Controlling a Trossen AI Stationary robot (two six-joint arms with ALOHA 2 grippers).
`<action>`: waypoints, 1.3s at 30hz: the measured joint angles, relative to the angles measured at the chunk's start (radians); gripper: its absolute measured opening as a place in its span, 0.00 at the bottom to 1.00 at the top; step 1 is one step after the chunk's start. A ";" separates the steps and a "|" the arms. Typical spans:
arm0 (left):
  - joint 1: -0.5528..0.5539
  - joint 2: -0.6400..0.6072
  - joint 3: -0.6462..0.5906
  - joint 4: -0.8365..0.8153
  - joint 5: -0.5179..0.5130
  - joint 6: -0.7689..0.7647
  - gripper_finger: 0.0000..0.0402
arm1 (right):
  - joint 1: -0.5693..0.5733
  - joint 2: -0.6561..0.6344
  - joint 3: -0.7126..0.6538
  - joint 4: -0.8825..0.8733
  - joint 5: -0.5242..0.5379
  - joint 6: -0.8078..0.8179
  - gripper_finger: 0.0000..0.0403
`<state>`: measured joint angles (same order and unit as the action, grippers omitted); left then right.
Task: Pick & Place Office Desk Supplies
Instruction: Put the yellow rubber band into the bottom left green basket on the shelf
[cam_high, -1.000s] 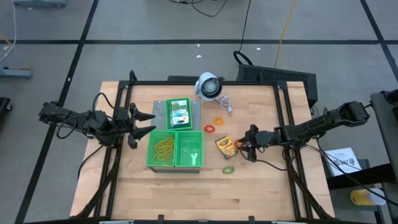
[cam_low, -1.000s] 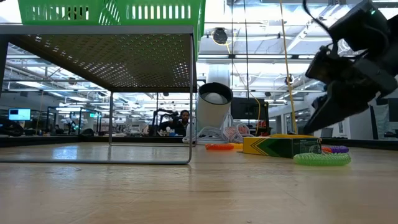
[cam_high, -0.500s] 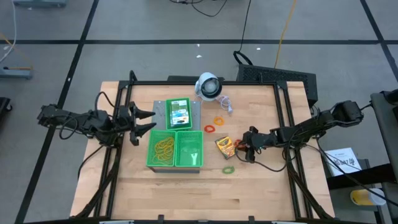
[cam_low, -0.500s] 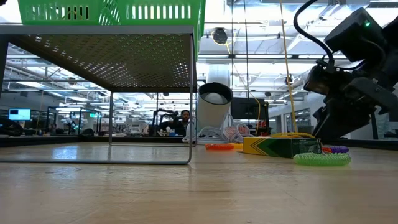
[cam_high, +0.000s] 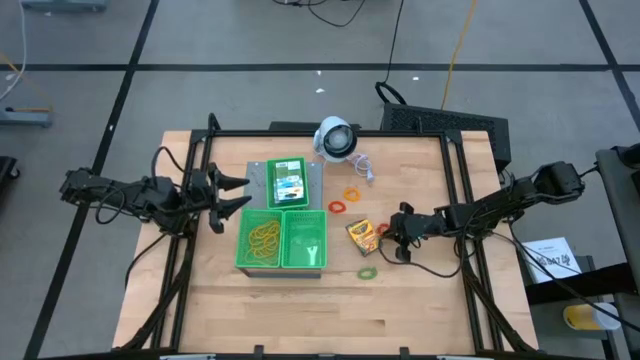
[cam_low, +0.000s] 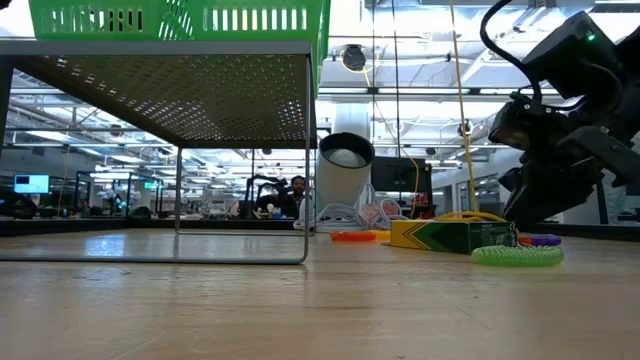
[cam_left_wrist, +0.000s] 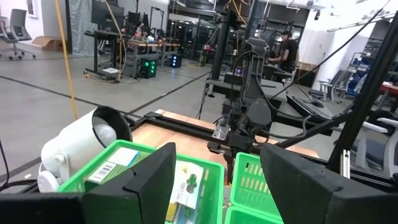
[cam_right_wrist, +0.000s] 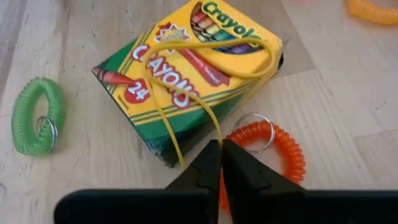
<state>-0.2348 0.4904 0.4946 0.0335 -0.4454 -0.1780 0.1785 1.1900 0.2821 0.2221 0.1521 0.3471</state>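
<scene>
A yellow-and-green crayon box (cam_high: 364, 235) (cam_right_wrist: 186, 68) lies flat on the table, right of the green trays. A thin yellow rubber band (cam_right_wrist: 205, 53) is draped over it. My right gripper (cam_high: 398, 236) (cam_right_wrist: 219, 158) sits low at the box's right side, shut on that band. A green coil loop (cam_high: 368, 272) (cam_right_wrist: 37, 115) and an orange coil loop (cam_right_wrist: 267, 146) lie beside the box. Red and orange loops (cam_high: 338, 206) lie farther back. My left gripper (cam_high: 232, 197) (cam_left_wrist: 217, 180) hovers open, left of the trays. My right gripper pinches the yellow rubber band between its two fingertips at the band's end nearest the gripper (cam_right_wrist: 215, 134). The fingers come in low from the table's right. The rest of the loop lies slack across the top of the crayon box (cam_right_wrist: 249, 43).
A green two-compartment tray (cam_high: 322, 262) holds yellow bands (cam_high: 264, 237) in its left compartment. Behind it, a second green tray holds printed packaging (cam_high: 288, 183). A white round device with a cord (cam_high: 335, 138) stands near the far edge. Bare wood lies along the near edge.
My right gripper has come down toward the table. It now sits low beside the crayon box.
</scene>
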 joint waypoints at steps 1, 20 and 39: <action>0.000 0.000 0.000 0.003 0.000 0.000 0.61 | 0.000 0.000 0.000 0.006 0.000 -0.001 0.01; 0.000 0.008 0.000 0.145 -0.033 0.019 0.61 | 0.000 -0.280 0.000 0.436 0.000 -0.401 0.00; 0.000 0.438 0.097 0.553 0.064 0.099 0.61 | -0.057 -0.174 0.119 0.780 -0.297 -0.571 0.00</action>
<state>-0.2348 0.9284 0.5916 0.5863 -0.3811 -0.0790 0.1215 1.0160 0.4013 1.0023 -0.1450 -0.2240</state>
